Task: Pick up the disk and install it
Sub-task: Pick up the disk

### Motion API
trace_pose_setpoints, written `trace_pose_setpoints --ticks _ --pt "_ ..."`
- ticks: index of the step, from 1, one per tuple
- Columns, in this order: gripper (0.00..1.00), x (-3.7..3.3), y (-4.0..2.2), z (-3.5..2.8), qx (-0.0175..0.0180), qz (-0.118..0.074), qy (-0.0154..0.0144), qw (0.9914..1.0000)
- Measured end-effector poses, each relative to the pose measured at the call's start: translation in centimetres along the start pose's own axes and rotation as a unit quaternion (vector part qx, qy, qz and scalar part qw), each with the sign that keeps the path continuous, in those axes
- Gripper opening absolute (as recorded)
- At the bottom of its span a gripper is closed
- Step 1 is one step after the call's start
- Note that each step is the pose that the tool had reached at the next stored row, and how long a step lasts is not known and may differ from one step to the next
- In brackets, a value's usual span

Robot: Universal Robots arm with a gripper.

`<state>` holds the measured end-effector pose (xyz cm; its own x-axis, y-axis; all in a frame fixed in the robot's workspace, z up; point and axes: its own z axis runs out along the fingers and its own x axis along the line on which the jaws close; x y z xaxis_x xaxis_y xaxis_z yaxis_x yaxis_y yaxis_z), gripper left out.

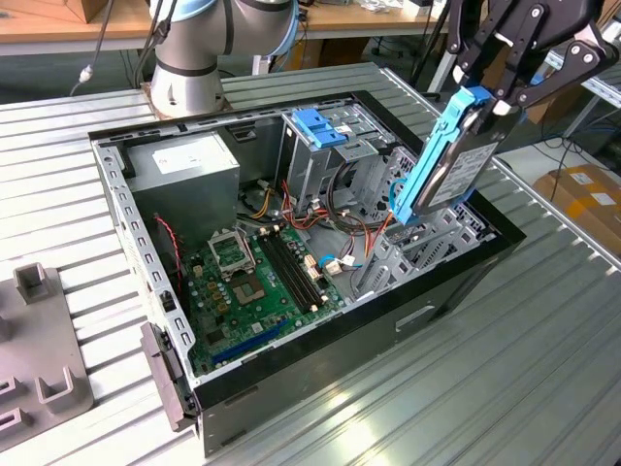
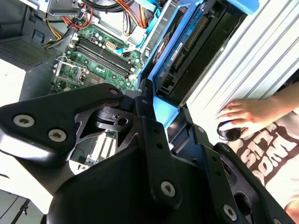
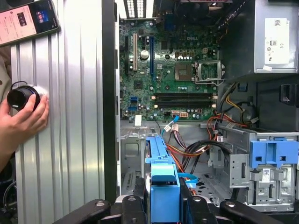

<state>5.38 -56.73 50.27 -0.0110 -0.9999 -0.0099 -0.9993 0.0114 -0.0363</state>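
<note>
The tool (image 1: 502,95) is clamped on the disk (image 1: 454,167), pointing down, lower edge at the drive cage (image 1: 432,248).

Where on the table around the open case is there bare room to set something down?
The table is bare beside the case along its black outer wall, and in the strip between case and grey fixture at the exterior view's left. Inside is crowded: motherboard, cables, and the gripper holding the disk at the drive cage.

Your robotics lab: opened PC case (image 1: 320,383) on a ribbed metal table (image 1: 505,388), robot arm (image 1: 184,68) mounted beside it, wooden bench (image 1: 49,24) and cardboard box (image 1: 587,199) beyond.
</note>
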Motion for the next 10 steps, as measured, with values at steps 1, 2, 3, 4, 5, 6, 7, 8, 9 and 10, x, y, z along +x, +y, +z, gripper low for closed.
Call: trace_pose_setpoints --ticks 1,2,3,4,5,6,7,8,9,10 --pt "0.37 0.00 0.00 0.11 0.0000 0.000 0.0000 1.00000" --pt "0.37 0.00 0.01 0.23 0.0000 0.000 0.0000 1.00000" --pt "0.37 0.00 0.01 0.29 0.0000 0.000 0.0000 1.00000" --pt "0.37 0.00 0.01 0.31 0.0000 0.000 0.0001 1.00000" --pt "0.37 0.00 0.01 0.31 0.0000 0.000 0.0001 1.00000" --pt "0.37 0.00 0.01 0.36 0.0000 0.000 0.0000 1.00000" --pt "0.37 0.01 0.03 0.66 0.0000 0.000 0.0000 1.00000" --pt "0.37 0.01 0.03 0.86 0.0000 0.000 0.0000 1.00000" --pt "0.37 0.01 0.04 1.03 0.0000 0.000 0.0000 1.00000" --pt "0.37 0.01 0.04 1.16 0.0000 0.000 0.0000 1.00000"
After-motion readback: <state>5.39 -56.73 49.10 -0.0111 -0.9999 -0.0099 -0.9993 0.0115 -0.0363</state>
